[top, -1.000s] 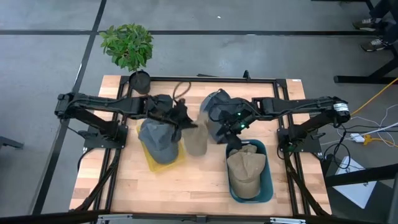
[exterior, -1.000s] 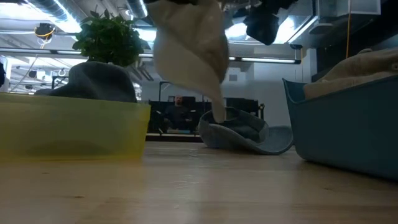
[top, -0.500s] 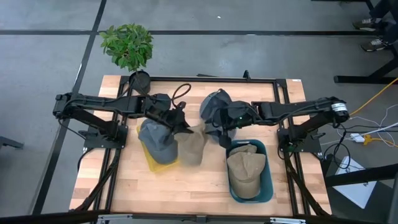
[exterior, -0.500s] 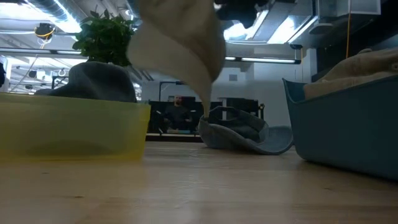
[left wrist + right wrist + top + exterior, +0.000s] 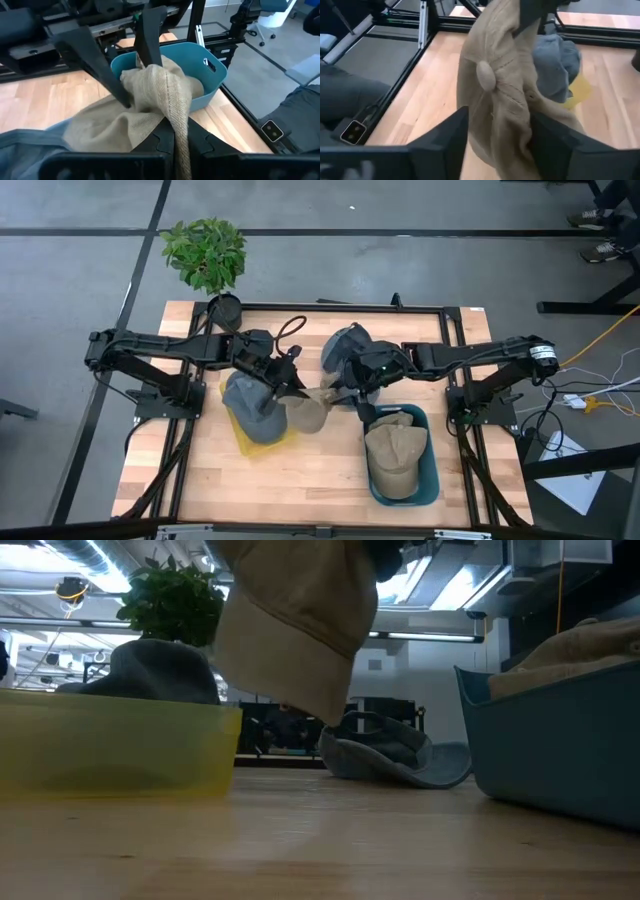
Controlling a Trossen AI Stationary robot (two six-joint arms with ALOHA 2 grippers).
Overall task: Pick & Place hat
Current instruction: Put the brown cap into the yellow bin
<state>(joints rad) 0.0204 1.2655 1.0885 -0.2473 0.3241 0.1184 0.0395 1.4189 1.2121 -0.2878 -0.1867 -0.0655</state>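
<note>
A coarse woven tan cloth hat [image 5: 150, 100] is seen over a smooth wooden table [image 5: 310, 480]; bins [image 5: 432, 470] appear plastic.

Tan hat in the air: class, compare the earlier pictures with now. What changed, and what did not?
The right end effector moved in from beside the blue bin to the tan hat, its fingers now either side of it. The left end effector stays clamped on the hat. The hats in both bins lie unchanged.

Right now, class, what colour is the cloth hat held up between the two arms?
Tan, a plain beige cloth hat; the right wrist view shows it best.
</note>
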